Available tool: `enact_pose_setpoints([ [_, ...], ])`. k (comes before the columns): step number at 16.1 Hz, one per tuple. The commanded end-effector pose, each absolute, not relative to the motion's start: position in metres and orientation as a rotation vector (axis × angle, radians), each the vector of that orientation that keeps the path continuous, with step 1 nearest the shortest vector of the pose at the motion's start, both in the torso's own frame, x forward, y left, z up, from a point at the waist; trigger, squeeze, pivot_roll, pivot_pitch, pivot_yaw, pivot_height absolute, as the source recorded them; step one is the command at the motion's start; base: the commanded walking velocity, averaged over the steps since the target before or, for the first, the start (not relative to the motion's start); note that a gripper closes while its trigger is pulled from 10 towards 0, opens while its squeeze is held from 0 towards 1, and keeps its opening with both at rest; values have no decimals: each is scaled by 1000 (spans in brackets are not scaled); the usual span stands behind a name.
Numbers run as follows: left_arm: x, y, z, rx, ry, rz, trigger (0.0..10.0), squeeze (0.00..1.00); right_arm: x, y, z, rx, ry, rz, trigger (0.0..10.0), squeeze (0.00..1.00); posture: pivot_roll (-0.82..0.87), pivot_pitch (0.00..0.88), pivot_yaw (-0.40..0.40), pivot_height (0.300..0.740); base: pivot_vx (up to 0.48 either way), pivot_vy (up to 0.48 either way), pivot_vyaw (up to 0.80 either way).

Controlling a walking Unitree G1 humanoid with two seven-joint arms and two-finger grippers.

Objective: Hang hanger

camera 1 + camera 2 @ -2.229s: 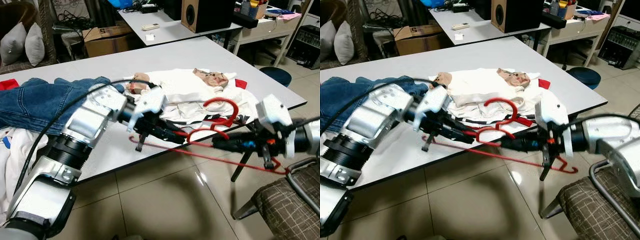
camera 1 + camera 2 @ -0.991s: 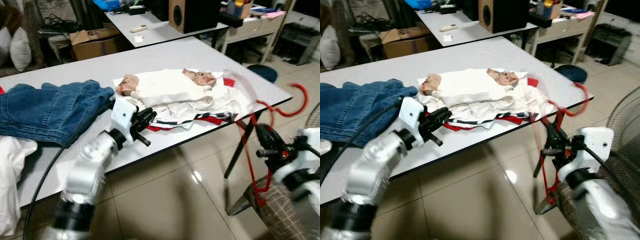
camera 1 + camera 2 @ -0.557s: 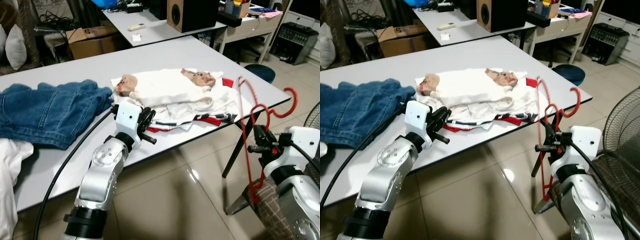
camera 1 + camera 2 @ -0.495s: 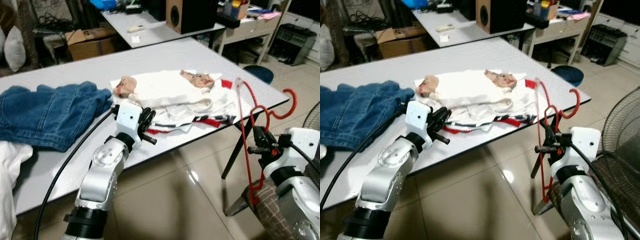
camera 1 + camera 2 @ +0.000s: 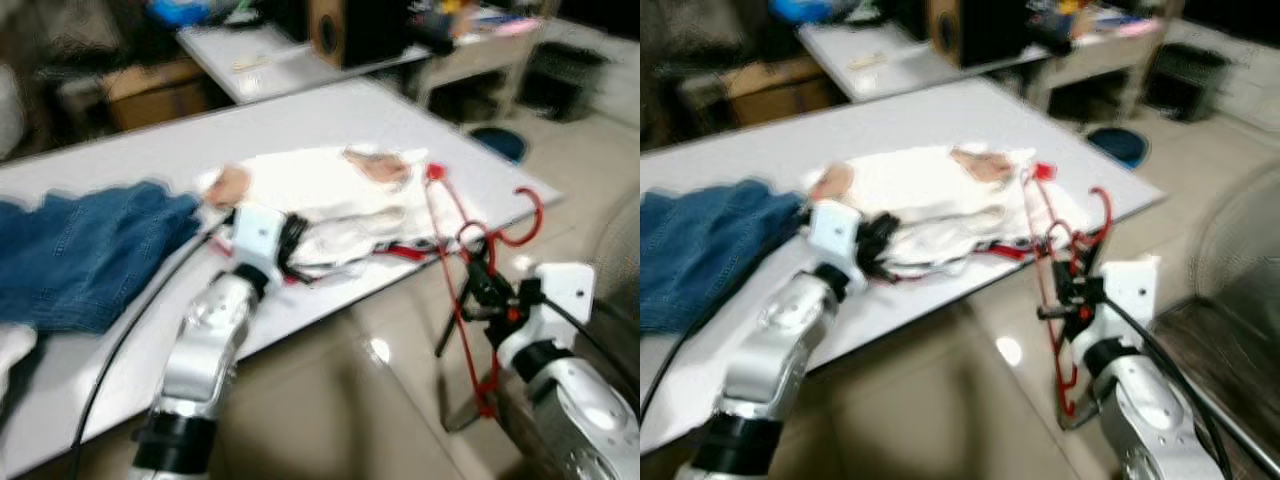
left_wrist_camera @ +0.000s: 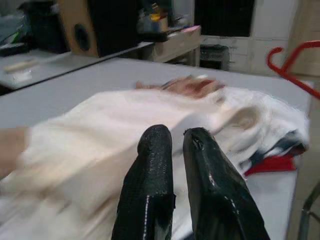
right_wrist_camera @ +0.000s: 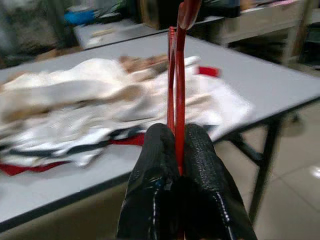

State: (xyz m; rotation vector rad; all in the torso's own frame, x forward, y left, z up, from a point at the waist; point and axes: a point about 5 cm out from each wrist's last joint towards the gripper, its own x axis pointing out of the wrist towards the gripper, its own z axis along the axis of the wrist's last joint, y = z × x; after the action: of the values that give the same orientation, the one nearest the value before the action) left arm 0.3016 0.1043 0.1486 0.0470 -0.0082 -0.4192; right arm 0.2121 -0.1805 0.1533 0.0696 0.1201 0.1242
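Note:
A red hanger (image 5: 447,232) stands upright beside the grey table's (image 5: 300,110) front right edge, hook (image 5: 530,215) pointing away from the table. My right gripper (image 5: 482,292) is shut on its thin wire, which runs between the two black fingers (image 7: 157,165) in the right wrist view. The left gripper (image 5: 293,242) is held above the table against a pile of white clothes (image 5: 330,185). Its fingers (image 6: 155,165) are together with nothing between them. From the left wrist camera the hanger's hook (image 6: 285,65) is visible beyond the pile.
Blue jeans (image 5: 80,240) lie on the table to the left of the pile. Behind stands a second table with a speaker (image 5: 345,30) and clutter. Shiny tiled floor (image 5: 330,400) lies in front. The head views are blurred.
The left gripper let go of the hanger and pulled back to the clothes pile. The right gripper turned the hanger from flat to upright. The camera has since shifted.

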Motion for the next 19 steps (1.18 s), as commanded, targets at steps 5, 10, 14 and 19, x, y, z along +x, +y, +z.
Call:
enact_pose_setpoints([
  [5, 302, 101, 151, 41, -17, -417, 10000, 0, 212, -184, 164, 33, 66, 167, 10000, 0, -112, 0, 52, 740, 296, 0, 0],
  [10, 302, 103, 150, 39, -14, -401, 10000, 0, 210, -186, 166, -21, 62, 199, 10000, 0, -113, 0, 54, 740, 320, 0, 0],
  [14, 301, 102, 148, 36, -3, -412, 10000, 0, 209, -188, 166, 13, 63, 185, 10000, 0, -114, 0, 49, 740, 326, 0, 0],
  [19, 300, 99, 145, 34, 11, -432, 10000, 0, 206, -190, 164, -5, 73, 178, 10000, 0, -125, 0, 56, 740, 324, 0, 0],
])
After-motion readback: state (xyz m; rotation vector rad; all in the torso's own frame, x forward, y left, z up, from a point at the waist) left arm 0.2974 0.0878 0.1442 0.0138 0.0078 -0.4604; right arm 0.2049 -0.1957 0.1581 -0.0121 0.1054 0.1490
